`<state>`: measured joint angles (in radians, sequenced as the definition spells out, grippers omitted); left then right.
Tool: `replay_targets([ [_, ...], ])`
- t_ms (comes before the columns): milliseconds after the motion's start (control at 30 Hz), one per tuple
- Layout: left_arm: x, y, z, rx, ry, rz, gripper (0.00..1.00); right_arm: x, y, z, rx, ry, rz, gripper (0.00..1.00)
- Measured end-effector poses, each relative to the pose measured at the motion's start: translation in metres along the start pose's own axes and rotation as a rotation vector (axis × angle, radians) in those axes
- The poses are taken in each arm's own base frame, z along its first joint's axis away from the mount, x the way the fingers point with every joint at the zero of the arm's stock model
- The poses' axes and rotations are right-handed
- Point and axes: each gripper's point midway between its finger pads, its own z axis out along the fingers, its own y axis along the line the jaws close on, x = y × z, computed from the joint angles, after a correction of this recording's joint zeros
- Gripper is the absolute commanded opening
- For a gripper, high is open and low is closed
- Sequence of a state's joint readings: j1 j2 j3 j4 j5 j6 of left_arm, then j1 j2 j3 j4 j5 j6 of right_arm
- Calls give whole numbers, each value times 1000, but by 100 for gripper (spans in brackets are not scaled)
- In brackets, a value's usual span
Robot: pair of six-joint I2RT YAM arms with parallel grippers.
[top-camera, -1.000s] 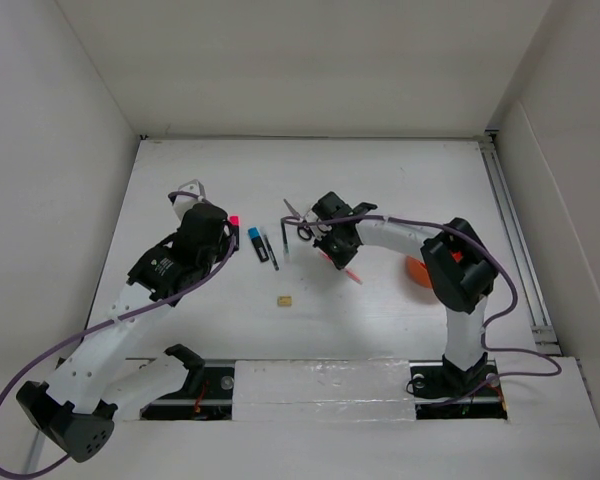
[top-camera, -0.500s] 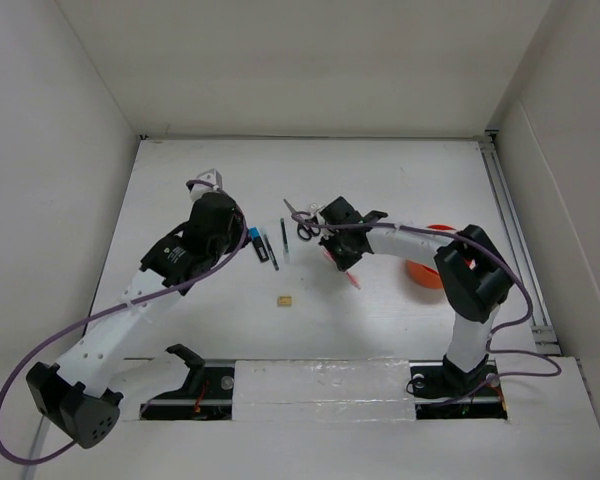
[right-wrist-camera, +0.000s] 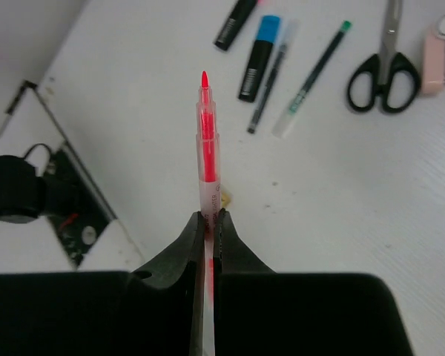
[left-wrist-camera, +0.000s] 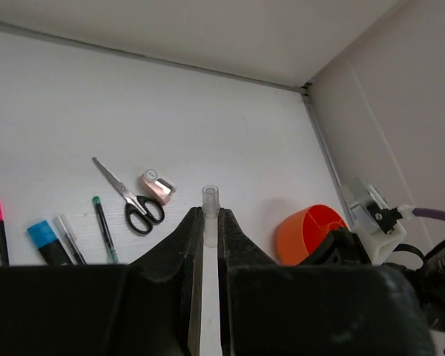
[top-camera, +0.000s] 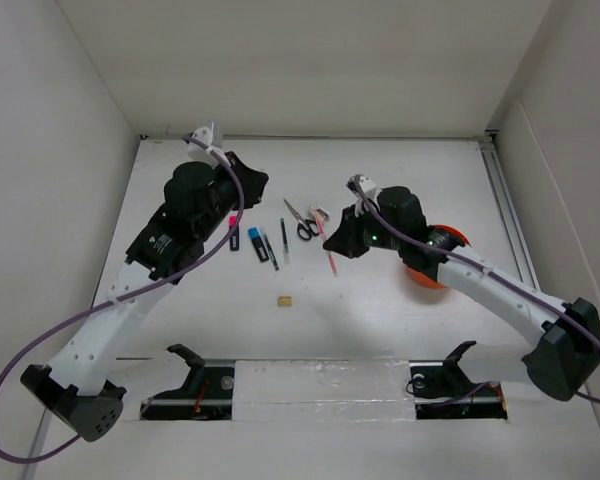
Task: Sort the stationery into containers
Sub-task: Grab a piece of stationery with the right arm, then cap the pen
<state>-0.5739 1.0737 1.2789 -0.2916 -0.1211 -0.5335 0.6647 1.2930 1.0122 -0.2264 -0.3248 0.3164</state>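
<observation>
My right gripper [top-camera: 338,246] is shut on the thin red-orange pen [right-wrist-camera: 206,141] and holds it above the table, tip pointing away. My left gripper [top-camera: 248,182] is shut on a clear plastic tube [left-wrist-camera: 210,211], raised above the back left of the table. On the table lie the black-handled scissors [top-camera: 302,222], the pinkish-white piece [top-camera: 318,214], two dark pens [top-camera: 269,250], the blue marker [top-camera: 254,240], the pink marker [top-camera: 233,230] and the tan eraser [top-camera: 283,299]. The orange cup [top-camera: 450,238] stands half hidden behind my right arm. It also shows in the left wrist view [left-wrist-camera: 304,233].
White walls close the table in on the left, back and right. A metal rail [top-camera: 510,230] runs along the right edge. The arm bases and a taped strip [top-camera: 320,385] line the near edge.
My right arm has swung out to the right and drawn its gripper back with the red-orange pen. My left gripper has moved toward the back of the table.
</observation>
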Motion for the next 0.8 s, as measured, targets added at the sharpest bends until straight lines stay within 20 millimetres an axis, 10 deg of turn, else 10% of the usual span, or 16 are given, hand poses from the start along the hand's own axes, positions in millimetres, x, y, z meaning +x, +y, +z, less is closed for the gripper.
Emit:
replay_targets([
  [400, 15, -52, -38, 420, -33, 47, 0, 2, 103, -35, -464, -100, 130, 0],
  [800, 47, -71, -45, 605, 65, 66, 0, -38, 135, -61, -648, -278, 174, 0],
])
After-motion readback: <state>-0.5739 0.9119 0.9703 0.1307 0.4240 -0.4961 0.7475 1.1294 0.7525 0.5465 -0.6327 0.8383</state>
